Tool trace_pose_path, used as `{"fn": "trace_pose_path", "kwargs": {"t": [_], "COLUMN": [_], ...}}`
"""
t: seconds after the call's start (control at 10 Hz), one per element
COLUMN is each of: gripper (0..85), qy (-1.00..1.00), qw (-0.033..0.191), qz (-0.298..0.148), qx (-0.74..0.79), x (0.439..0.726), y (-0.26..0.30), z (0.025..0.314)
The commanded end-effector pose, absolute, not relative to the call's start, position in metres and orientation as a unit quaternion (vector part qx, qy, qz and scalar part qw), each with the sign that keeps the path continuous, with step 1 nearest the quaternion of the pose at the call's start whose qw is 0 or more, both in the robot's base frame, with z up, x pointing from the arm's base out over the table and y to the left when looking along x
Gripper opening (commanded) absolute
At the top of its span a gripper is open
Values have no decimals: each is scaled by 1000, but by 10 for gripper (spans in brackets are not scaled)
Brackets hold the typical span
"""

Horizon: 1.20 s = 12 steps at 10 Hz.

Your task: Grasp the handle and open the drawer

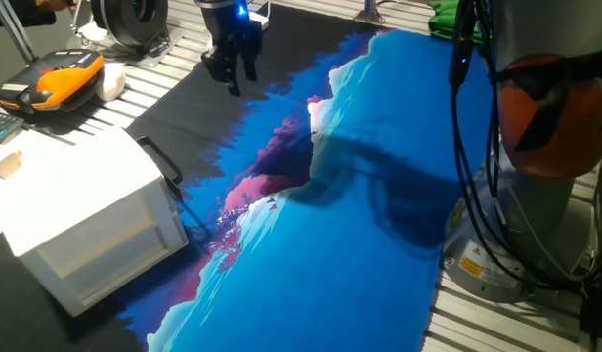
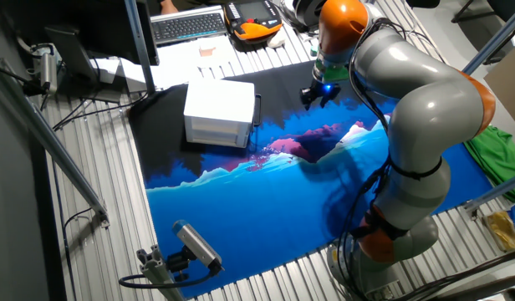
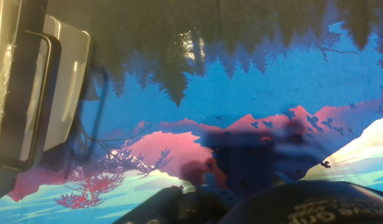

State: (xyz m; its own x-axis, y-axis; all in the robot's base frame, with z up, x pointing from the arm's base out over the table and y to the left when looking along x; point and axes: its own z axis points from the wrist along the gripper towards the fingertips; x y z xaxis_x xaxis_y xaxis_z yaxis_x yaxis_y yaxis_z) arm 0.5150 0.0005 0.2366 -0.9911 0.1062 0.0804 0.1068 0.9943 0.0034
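Note:
The white cabinet [image 1: 81,210] stands on the left of the mat. The drawer is shut, and its white end face [image 3: 66,81] shows at the left of the hand view. The thin black handle [image 1: 160,160] runs along that end face and also shows in the other fixed view [image 2: 257,109] and the hand view [image 3: 37,93]. My gripper [image 1: 237,80] hangs above the dark far part of the mat, well to the right of the handle and apart from it. Its fingers stand apart and hold nothing. It also shows in the other fixed view [image 2: 318,99].
A blue and pink mountain-print mat [image 1: 360,244] covers the table. A tan block [image 1: 6,161] lies behind the cabinet. An orange and black device [image 1: 59,78] and a keyboard [image 2: 186,25] lie behind the cabinet. My arm's base [image 1: 540,127] stands at the right.

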Motion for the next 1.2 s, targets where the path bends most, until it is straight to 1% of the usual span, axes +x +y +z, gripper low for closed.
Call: {"fn": "trace_pose_path", "kwargs": {"t": [0.0, 1.1], "gripper": [0, 0], "qy": [-998, -998], "qw": [40, 35], "qz": [-4, -5], "qx": [-53, -57], "x": [515, 516], "y": [0, 1], "z": [237, 235]}}
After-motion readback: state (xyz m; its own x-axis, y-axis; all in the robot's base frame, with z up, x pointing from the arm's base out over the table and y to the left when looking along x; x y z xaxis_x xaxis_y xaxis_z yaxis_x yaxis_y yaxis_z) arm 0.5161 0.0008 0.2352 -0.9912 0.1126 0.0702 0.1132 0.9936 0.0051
